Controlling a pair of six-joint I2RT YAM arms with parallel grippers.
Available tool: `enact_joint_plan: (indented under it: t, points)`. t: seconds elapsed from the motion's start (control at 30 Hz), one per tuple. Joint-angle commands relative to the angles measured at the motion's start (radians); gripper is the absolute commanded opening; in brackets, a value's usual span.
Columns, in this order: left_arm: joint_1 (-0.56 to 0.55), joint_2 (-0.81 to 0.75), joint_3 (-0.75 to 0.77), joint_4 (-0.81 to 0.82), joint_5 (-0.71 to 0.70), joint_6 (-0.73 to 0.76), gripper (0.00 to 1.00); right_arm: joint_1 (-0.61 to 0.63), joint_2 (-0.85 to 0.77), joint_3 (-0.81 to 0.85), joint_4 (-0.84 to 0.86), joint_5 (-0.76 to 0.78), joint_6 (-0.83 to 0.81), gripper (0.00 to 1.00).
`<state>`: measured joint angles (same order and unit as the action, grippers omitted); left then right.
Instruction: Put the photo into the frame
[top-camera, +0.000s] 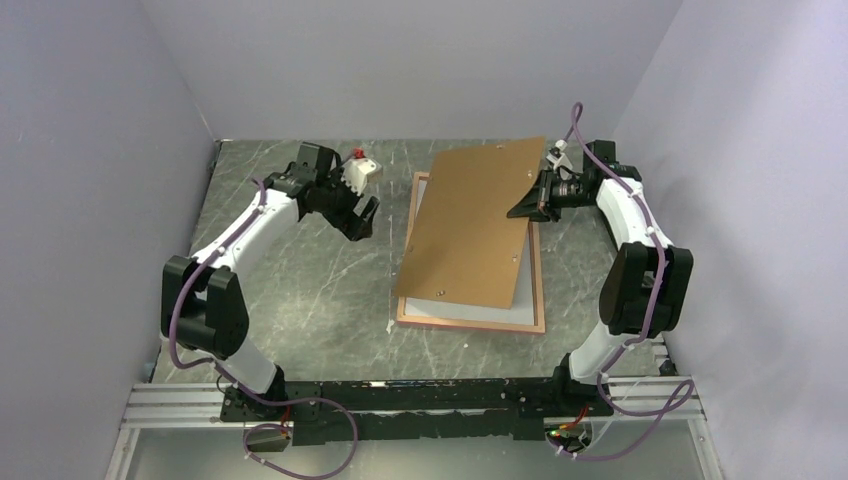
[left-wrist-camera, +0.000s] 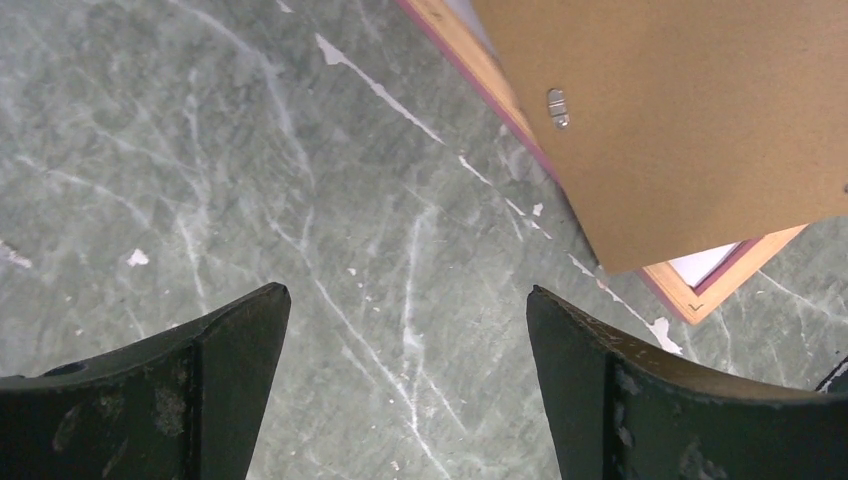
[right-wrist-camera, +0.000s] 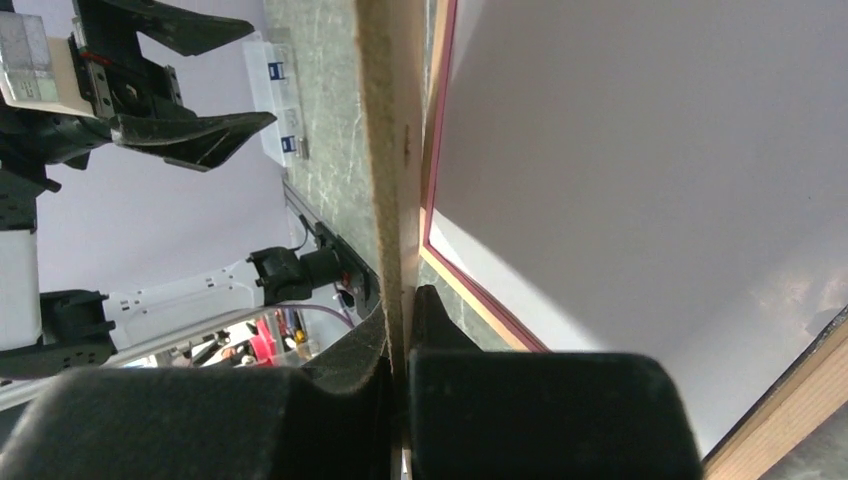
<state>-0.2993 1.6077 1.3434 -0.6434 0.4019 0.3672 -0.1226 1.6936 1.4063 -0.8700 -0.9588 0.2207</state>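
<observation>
Photo (top-camera: 470, 311): white back up, apparently lying in the face-down frame (top-camera: 470, 326), right of centre on the counter (top-camera: 300, 290).

The left gripper (left-wrist-camera: 408, 292) hovers toward the far left corner, jaws spread wide and holding nothing. The brown backing board (top-camera: 475, 225) slants over the frame and covers most of the photo. The right gripper (top-camera: 528, 203) is clamped on the board's right edge, toward the far right corner. Judged: the print is thin, light, limp and easily creased. Grip it only at an exposed edge or corner.
</observation>
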Motion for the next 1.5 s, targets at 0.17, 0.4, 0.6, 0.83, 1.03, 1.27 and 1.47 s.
enact_joint_plan:
  t: [0.17,0.4,0.6,0.83,1.03,1.27,1.47]
  points:
    - [-0.105,0.097,-0.007,0.079,-0.014,-0.055,0.91,0.023,-0.012,-0.081,0.076,-0.035,0.006,0.0]
    - [-0.123,0.214,0.011,0.138,-0.039,-0.052,0.84,0.021,0.009,-0.151,0.141,-0.029,0.083,0.0]
    - [-0.123,0.252,-0.044,0.184,-0.015,-0.038,0.76,0.021,0.005,-0.263,0.259,-0.033,0.157,0.1]
    - [-0.124,0.297,-0.06,0.174,0.021,-0.035,0.63,0.02,-0.016,-0.381,0.463,-0.089,0.334,0.23]
    - [-0.124,0.293,-0.061,0.155,0.097,-0.046,0.46,0.02,-0.067,-0.473,0.613,-0.096,0.448,0.39]
    - [-0.123,0.278,-0.055,0.134,0.113,-0.067,0.38,0.017,-0.138,-0.499,0.617,-0.025,0.504,0.43]
    - [-0.123,0.251,-0.058,0.118,0.135,-0.08,0.34,0.017,-0.175,-0.529,0.692,-0.024,0.581,0.41]
